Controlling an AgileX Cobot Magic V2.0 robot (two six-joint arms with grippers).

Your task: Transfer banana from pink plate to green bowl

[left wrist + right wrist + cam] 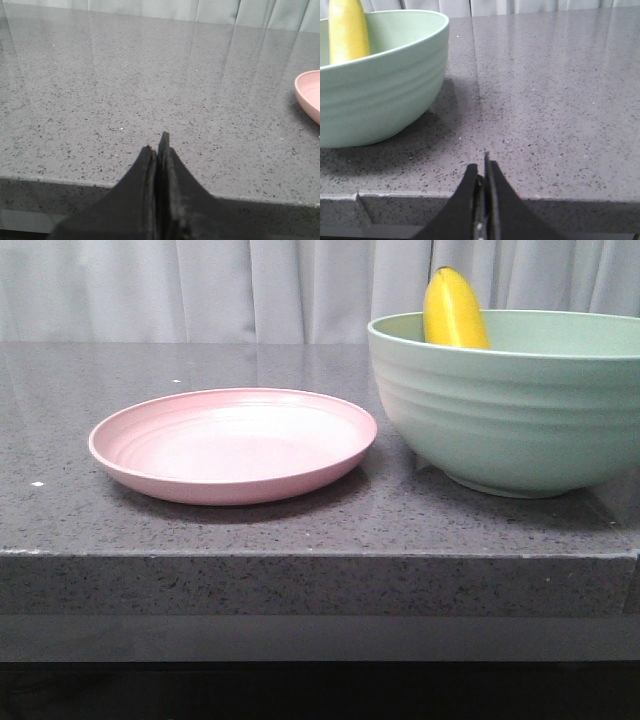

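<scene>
Front view: banana (455,310) stands propped in the bowl (510,410), plate (235,445) bare, both tools (157,150) (485,167) closed and empty, so your only risk is nudging the bowl and toppling it.

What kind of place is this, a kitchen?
Probably a mock kitchen counter: a speckled grey stone countertop before a pale curtain, bearing only a pink plate and a green bowl holding a banana.

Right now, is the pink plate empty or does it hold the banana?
Empty. The pink plate shows only its bare surface, and the banana stands inside the green bowl.
</scene>
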